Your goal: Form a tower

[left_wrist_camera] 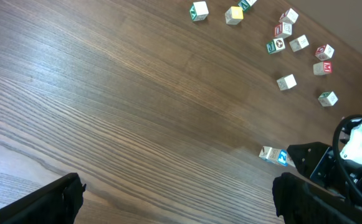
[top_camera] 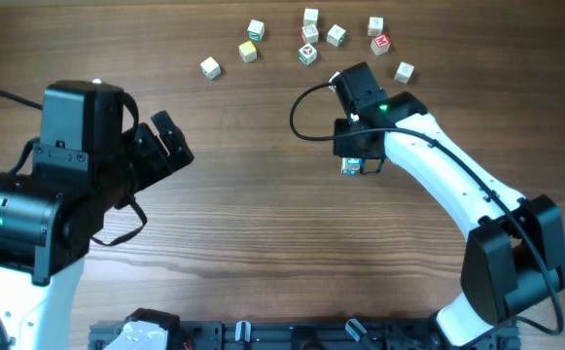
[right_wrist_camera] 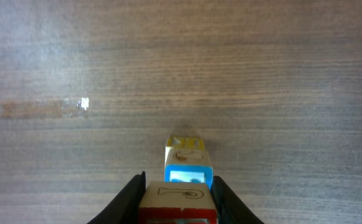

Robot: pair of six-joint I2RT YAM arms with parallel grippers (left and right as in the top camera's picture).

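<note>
Tower [right_wrist_camera: 187, 169] [top_camera: 352, 168] [left_wrist_camera: 275, 155]: small pale wooden cubes with square edges and printed faces, standing on the table [top_camera: 263, 224] under the right claw [right_wrist_camera: 179, 186] [top_camera: 357, 156].

Right wrist view: three cubes in line. The nearest has a plain wood face with a thin line drawing and a red band. The middle one has a bright blue face, and the farthest has yellow marks. The right claw is clamped on the nearest cube, one black finger flat against each side.

Overhead view: the arm hides most of the tower. Only a blue-and-pale corner shows.

Left wrist view: side-on, a pale cube and a blue face show beside the right arm's black housing. I cannot tell how many cubes.

Table: dark brown wood with long streaky grain and a matte finish.

Loose cubes [top_camera: 335, 36] [left_wrist_camera: 286, 82]: scattered beyond the tower toward the far edge, well apart from it, marked in red, green and yellow.

Left claw [top_camera: 170, 141] [left_wrist_camera: 179, 183]: black, jaws spread wide and empty, well to the left of the tower.
</note>
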